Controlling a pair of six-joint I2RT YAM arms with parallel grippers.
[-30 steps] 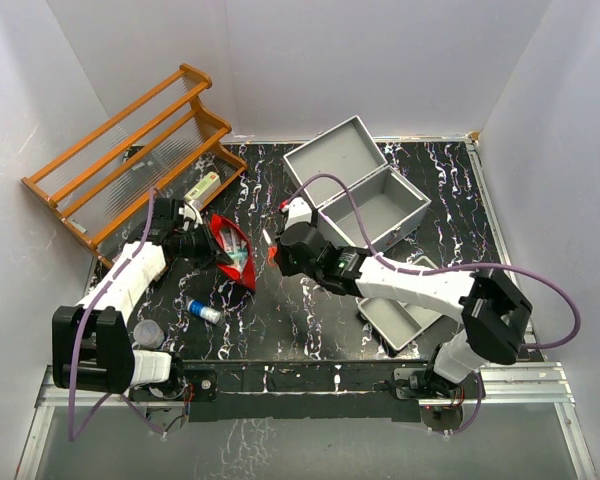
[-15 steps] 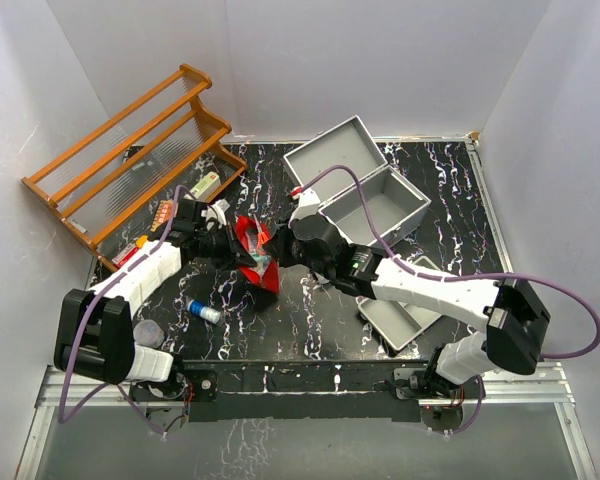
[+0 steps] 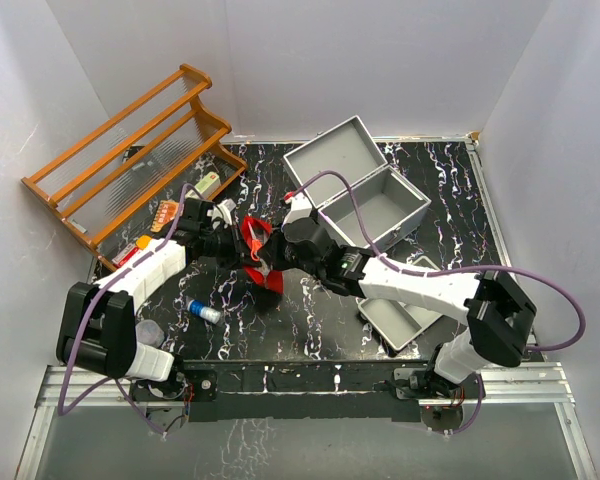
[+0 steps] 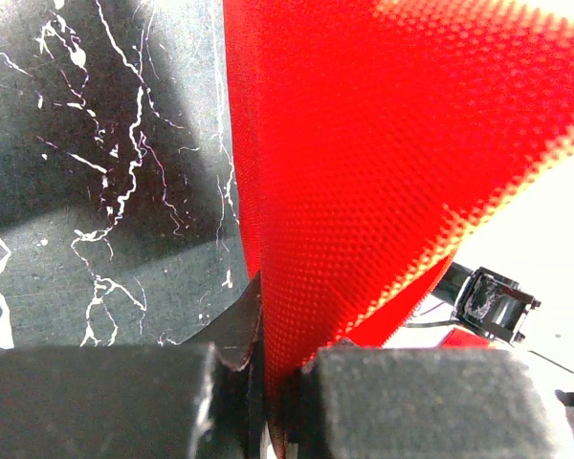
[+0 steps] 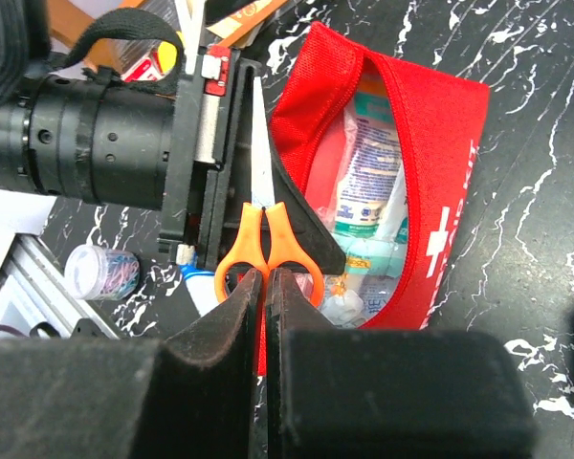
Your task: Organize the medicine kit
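The medicine kit point(image 3: 336, 160), a light-grey metal case, stands open at the back centre with its lid laid back. In front of it on the left is an open red first-aid pouch point(image 3: 259, 256), point(image 5: 447, 251), with tubes and packets inside. My left gripper point(image 3: 236, 247), point(image 4: 277, 375) is shut on the pouch's red fabric edge point(image 4: 392, 143) and holds its mouth open. My right gripper point(image 3: 277, 256), point(image 5: 266, 287) is shut on orange-handled scissors point(image 5: 265, 244). Their blades point past the left gripper's fingers point(image 5: 301, 234), just over the pouch's mouth.
An orange-brown wooden rack point(image 3: 130, 150) leans at the back left, with a small box point(image 3: 202, 187) and orange packets point(image 3: 161, 215) by its foot. A blue-capped bottle point(image 3: 204, 312) and a small jar point(image 3: 148, 333) lie near left. A grey tray point(image 3: 395, 322) sits near right.
The left gripper has carried the pouch's edge to the right, so the pouch now stands open against the right gripper. The right gripper has kept the scissors and stayed close to the pouch.
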